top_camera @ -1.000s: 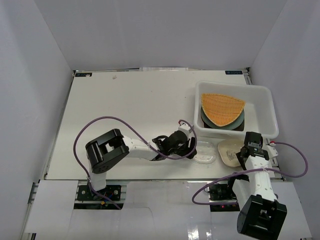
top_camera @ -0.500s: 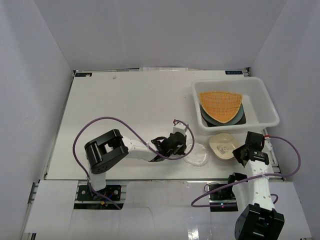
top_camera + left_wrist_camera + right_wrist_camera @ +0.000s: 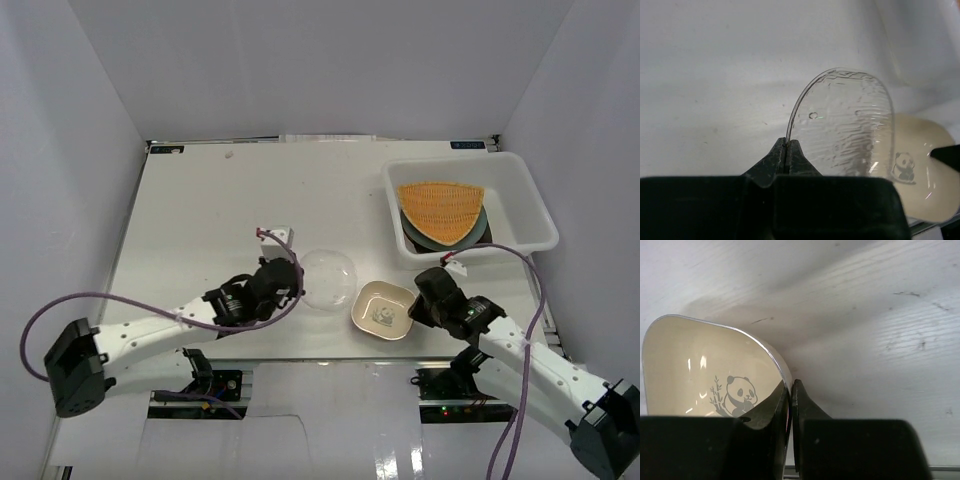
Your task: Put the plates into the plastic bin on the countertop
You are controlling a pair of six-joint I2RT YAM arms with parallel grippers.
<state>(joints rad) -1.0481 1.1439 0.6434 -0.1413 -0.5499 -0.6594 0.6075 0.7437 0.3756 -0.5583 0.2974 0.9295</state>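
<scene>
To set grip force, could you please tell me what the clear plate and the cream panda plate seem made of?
The clear plate: see-through, rippled surface, so glass or clear plastic, unclear which. The cream panda plate: opaque, glossy highlights, printed panda, probably glazed ceramic or melamine.

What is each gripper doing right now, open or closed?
Left gripper: closed on the clear plate's rim.
Right gripper: closed on the cream plate's rim.
</scene>
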